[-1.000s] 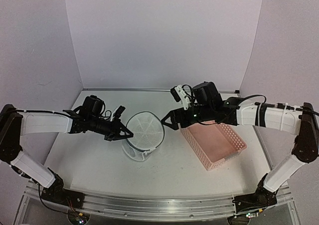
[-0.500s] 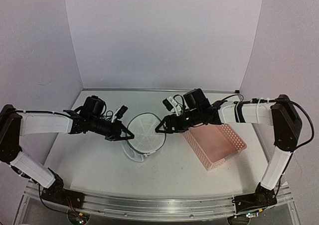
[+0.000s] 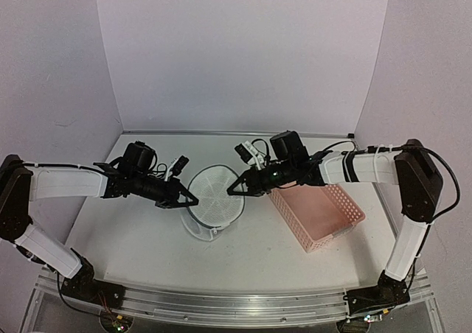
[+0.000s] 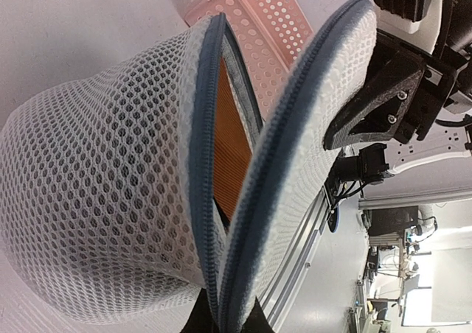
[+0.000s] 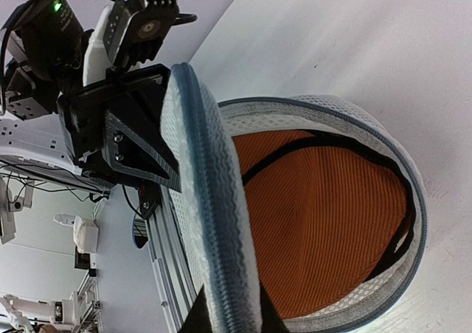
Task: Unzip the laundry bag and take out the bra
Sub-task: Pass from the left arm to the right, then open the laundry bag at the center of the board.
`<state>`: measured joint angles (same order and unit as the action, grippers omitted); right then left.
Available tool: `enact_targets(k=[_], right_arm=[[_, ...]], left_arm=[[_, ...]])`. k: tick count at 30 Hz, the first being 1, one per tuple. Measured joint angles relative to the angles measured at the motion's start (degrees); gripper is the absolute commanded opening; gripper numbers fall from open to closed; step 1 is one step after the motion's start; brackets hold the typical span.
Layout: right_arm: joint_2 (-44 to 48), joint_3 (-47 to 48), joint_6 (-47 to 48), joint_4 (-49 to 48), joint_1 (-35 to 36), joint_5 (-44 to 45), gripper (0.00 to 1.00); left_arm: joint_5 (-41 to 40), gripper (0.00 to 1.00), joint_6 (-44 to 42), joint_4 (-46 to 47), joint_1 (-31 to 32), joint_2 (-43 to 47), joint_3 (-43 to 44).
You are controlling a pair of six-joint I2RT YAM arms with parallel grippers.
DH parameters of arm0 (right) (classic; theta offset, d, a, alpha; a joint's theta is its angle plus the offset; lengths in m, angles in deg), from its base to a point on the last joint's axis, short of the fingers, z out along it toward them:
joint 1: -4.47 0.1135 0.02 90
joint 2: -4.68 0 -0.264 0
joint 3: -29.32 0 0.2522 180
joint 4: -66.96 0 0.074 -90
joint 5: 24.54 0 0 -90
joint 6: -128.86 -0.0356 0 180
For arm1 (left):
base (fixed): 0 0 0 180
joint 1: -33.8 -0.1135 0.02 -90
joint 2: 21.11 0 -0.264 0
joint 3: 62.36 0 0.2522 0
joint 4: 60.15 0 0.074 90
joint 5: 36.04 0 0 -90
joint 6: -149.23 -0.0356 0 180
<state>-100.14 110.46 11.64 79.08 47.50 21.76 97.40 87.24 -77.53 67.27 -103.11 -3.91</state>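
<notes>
The white mesh laundry bag (image 3: 215, 194) stands on its base at the table's middle, unzipped, its round lid (image 5: 210, 222) swung away from the body (image 4: 96, 200). Inside shows the bra (image 5: 324, 222), orange ribbed fabric with a dark strap; in the left wrist view it is a sliver of orange (image 4: 230, 149) between the blue zipper rims. My left gripper (image 3: 192, 200) is shut on the bag where both rims meet (image 4: 223, 323). My right gripper (image 3: 231, 191) is shut on the lid's zipper rim (image 5: 227, 320), opposite the left one.
A pink perforated basket (image 3: 335, 239) sits right of the bag, under my right arm, and appears behind the bag in the left wrist view (image 4: 258, 9). White walls close the back and both sides.
My right gripper has moved left from beside the basket to the bag's lid and closed on its rim. The left arm and the bag have stayed put.
</notes>
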Motion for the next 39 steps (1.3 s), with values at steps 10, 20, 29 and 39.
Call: enact_targets(k=[10,20,29,39], right_arm=[[0.11,-0.07,0.90,-0.83,-0.09,-0.20,0.00],[3.69,-1.55,4.70,-1.07,-0.09,3.10,0.00],[9.38,-1.99,12.17,-1.20,-0.09,5.16,0.00],[14.88,-5.60,28.41,-1.42,3.37,5.07,0.00]], left_arm=[[-1.40,0.35,0.70,-2.45,0.00,-0.52,2.12],[-3.28,0.72,1.29,-3.06,-0.70,-0.09,4.94],[-7.21,0.78,2.21,-6.23,-7.37,6.16,6.60],[-8.07,0.80,2.38,-7.67,-10.88,8.48,9.22]])
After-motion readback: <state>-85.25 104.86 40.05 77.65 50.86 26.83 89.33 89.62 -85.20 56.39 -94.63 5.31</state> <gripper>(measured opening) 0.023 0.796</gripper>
